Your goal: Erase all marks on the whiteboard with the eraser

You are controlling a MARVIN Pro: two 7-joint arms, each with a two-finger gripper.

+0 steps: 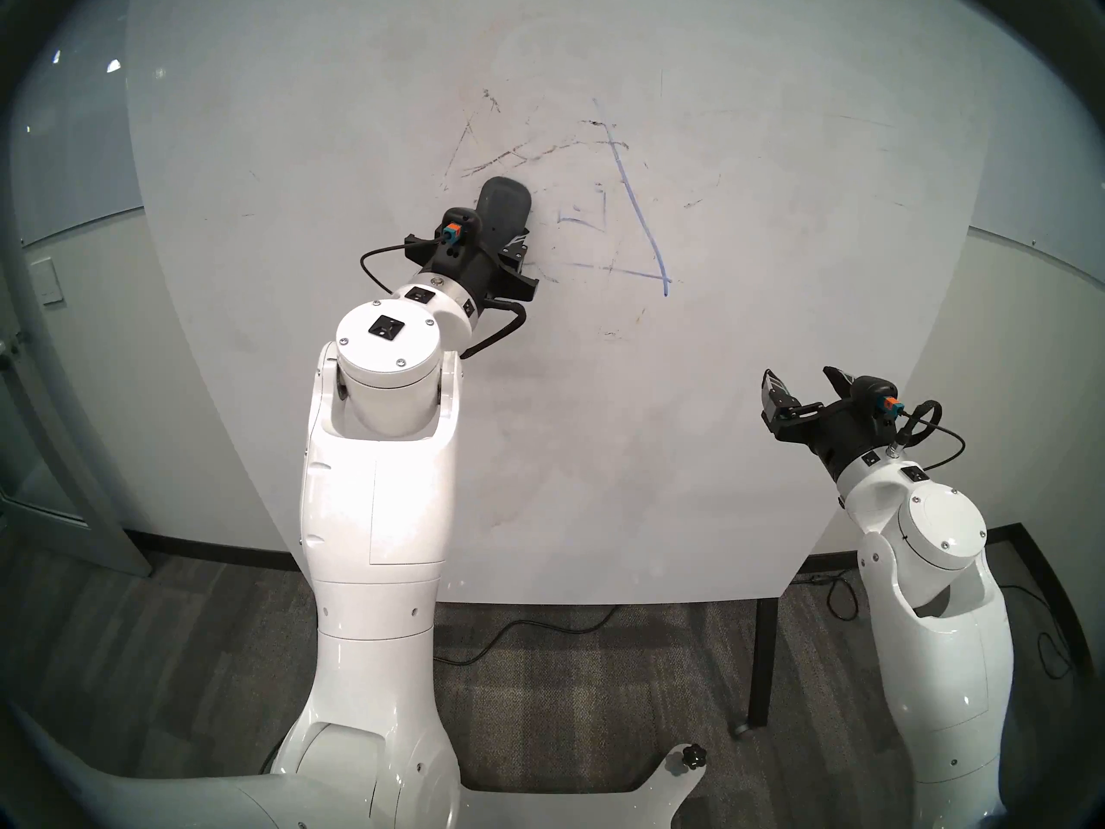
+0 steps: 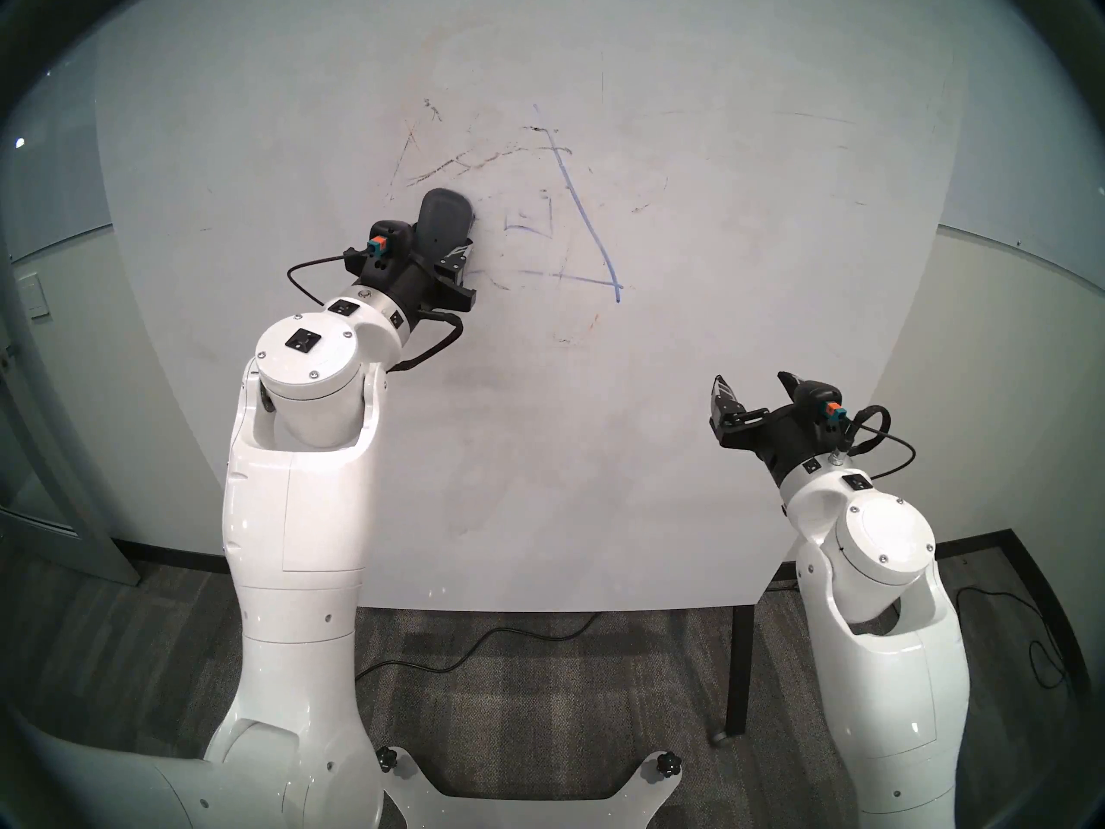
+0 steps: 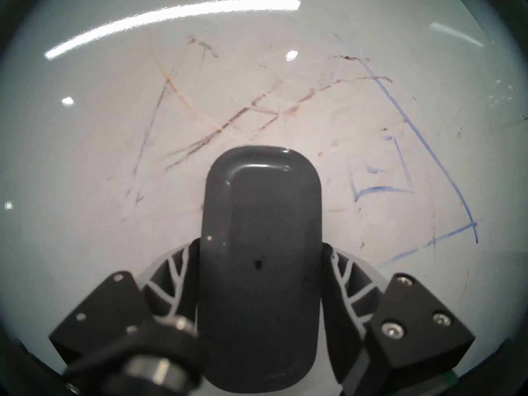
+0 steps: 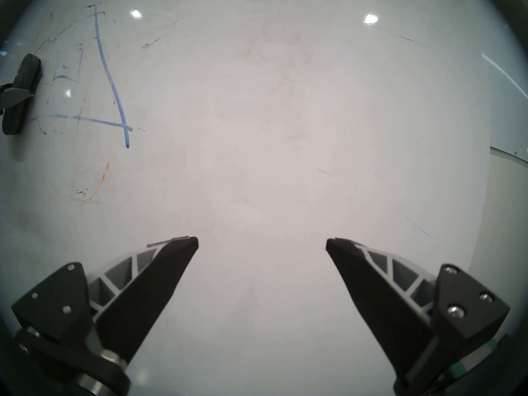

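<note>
The dark grey eraser (image 1: pixel 503 207) lies flat against the whiteboard (image 1: pixel 598 451), gripped at its sides by my left gripper (image 1: pixel 499 244), which is shut on it. In the left wrist view the eraser (image 3: pixel 260 244) fills the centre, with one finger (image 3: pixel 171 275) showing on each side. Blue marks (image 1: pixel 637 211) stand just right of the eraser: one long slanted line, a bottom line and part of a small square (image 3: pixel 383 175). Brown smudged streaks (image 1: pixel 514 155) run above the eraser. My right gripper (image 1: pixel 804 385) hangs open and empty at the lower right, near the board.
An orange-brown arc (image 4: pixel 97 184) and dark specks mark the board below the blue corner. The board's black leg (image 1: pixel 765 660) stands on grey carpet with cables (image 1: pixel 526 630) lying under it. Pale walls flank the board on both sides.
</note>
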